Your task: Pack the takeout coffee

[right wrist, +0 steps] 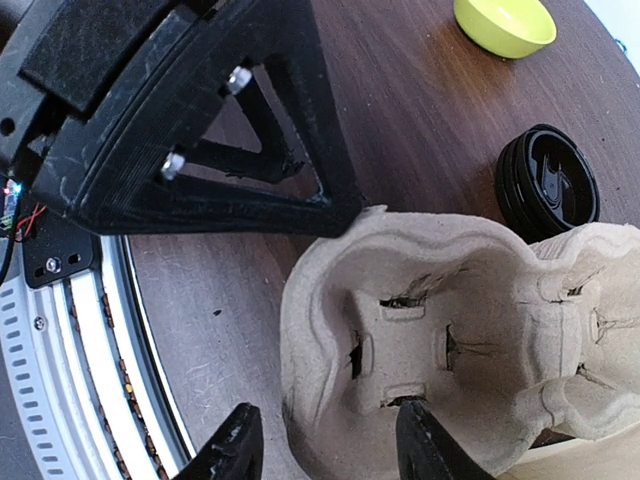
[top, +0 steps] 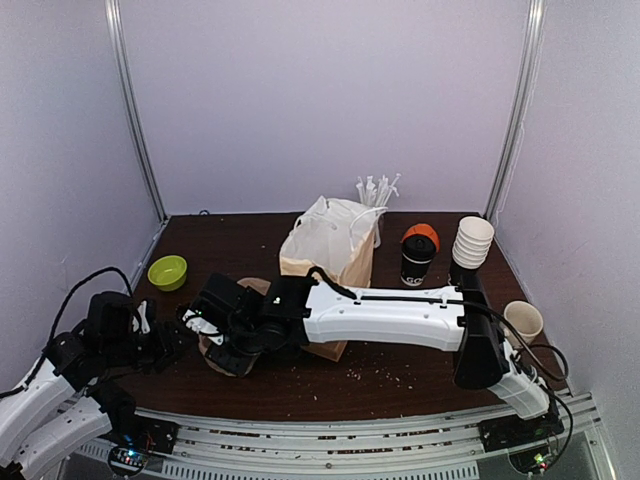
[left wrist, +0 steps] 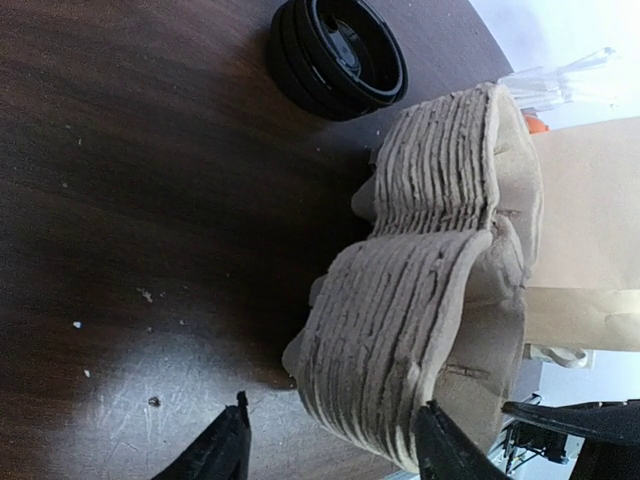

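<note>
The takeout coffee [top: 417, 256], a black cup with an orange top, stands at the back right beside the brown paper bag [top: 330, 255], far from both grippers. A stack of pulp cup carriers [top: 235, 352] [left wrist: 420, 300] [right wrist: 450, 330] lies at the front left. My left gripper [top: 186, 323] [left wrist: 335, 450] is open and straddles the stack's near corner. Its right fingertip [left wrist: 440, 445] is at the top layers. My right gripper [top: 215, 335] [right wrist: 330, 445] is open over the top carrier's rim, one finger outside and one in a cup well.
A stack of black lids [left wrist: 338, 55] [right wrist: 547, 185] lies just beyond the carriers. A green bowl [top: 167, 271] sits at the left. White paper cups [top: 472, 242], a cream mug [top: 523, 320] and clear stirrers [top: 377, 190] stand at the right and back. The right arm [top: 390, 318] spans the front.
</note>
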Robot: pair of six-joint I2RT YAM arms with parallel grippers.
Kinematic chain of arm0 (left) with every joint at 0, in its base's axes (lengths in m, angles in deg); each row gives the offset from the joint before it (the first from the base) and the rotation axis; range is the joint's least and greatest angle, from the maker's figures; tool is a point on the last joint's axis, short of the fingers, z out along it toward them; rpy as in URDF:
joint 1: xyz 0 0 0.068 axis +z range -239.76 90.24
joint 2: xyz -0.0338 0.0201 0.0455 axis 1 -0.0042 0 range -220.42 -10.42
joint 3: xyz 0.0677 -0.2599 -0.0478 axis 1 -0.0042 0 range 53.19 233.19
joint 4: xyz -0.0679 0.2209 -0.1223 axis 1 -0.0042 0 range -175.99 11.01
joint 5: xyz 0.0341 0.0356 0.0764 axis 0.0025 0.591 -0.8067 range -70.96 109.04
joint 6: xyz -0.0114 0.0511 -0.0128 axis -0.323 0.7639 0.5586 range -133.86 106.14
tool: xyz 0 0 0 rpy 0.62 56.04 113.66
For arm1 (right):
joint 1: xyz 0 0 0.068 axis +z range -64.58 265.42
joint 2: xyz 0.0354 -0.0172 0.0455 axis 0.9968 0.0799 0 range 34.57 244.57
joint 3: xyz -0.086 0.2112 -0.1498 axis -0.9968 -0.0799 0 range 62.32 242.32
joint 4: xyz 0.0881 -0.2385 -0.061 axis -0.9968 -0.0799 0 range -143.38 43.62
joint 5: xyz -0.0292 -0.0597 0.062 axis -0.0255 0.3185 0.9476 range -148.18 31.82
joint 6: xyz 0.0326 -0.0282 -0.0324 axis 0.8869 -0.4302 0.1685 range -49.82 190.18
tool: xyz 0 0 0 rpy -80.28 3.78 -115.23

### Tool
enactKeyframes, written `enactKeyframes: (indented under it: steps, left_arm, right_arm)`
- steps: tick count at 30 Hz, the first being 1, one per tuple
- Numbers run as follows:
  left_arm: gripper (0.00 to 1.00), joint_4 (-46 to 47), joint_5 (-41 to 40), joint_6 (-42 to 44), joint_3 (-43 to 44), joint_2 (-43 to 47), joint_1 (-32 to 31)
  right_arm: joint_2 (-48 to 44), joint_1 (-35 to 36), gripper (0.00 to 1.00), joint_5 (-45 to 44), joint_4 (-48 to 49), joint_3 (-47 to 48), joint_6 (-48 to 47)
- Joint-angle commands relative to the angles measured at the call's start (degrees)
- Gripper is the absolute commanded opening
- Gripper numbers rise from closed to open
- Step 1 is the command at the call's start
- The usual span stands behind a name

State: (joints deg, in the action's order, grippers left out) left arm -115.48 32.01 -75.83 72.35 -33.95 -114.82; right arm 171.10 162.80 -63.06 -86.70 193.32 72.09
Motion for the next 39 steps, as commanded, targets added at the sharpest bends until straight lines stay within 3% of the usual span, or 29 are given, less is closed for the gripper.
enactKeyframes:
  steps: [1, 20, 39]
  left_arm:
    - [0.60, -1.1, 1.5, 1.8, 0.8, 0.7, 0.4]
    - [0.60, -3.8, 3.7, 2.2, 0.6, 4.5, 0.4]
    - [0.58, -2.8, 3.7, 2.2, -1.3, 4.6, 0.4]
  right_arm:
    - [0.3, -0.1, 0.50, -0.1, -0.2, 1.2, 1.1]
    - [4.8, -2.1, 0.57, 6.5, 3.8, 4.7, 9.4]
    - [4.4, -3.2, 0.26, 9.6, 5.7, 4.0, 13.0]
